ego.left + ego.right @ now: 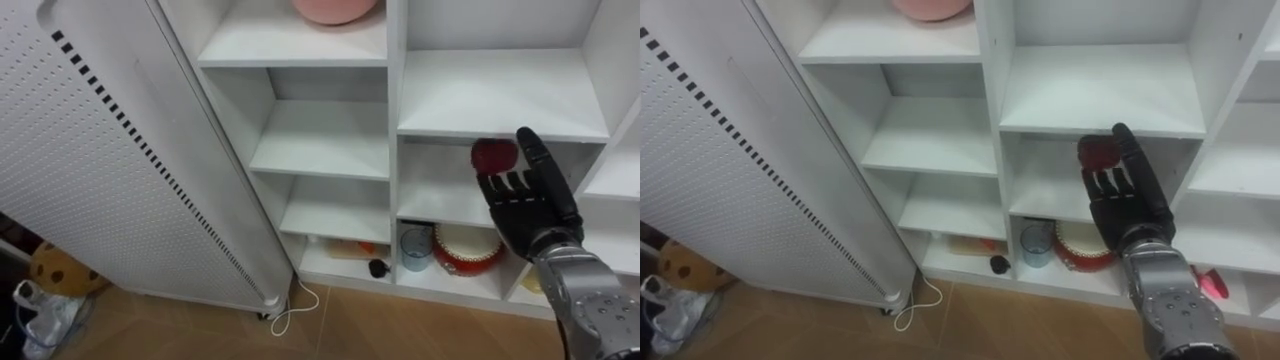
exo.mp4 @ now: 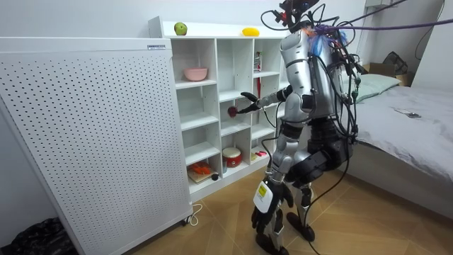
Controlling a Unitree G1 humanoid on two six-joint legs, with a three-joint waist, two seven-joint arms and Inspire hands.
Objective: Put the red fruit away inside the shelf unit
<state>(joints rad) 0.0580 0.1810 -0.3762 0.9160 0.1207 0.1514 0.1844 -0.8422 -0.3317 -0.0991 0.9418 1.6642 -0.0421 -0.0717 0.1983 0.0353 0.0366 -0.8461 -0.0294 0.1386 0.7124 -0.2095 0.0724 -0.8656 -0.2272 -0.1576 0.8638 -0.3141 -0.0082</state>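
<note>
A dark red fruit (image 1: 493, 155) is in front of the white closet (image 1: 395, 90), level with the edge of a middle-column shelf (image 1: 500, 95). My right hand (image 1: 528, 205) comes up from the lower right, its fingers open beside the fruit and one finger pointing up. In the room view the fruit (image 2: 232, 110) and that hand (image 2: 248, 101) are at the closet's middle column. My left hand (image 2: 266, 218) hangs relaxed beside my leg. A green apple (image 2: 180, 28) and a yellow fruit (image 2: 250, 31) lie on the closet's top.
A pink bowl (image 1: 335, 8) sits on an upper left shelf. The bottom shelf holds a blue cup (image 1: 415, 247), a red round tin (image 1: 467, 250) and a small black thing (image 1: 377, 267). A white perforated panel (image 1: 90, 150) stands left. A bed (image 2: 403, 120) is behind me.
</note>
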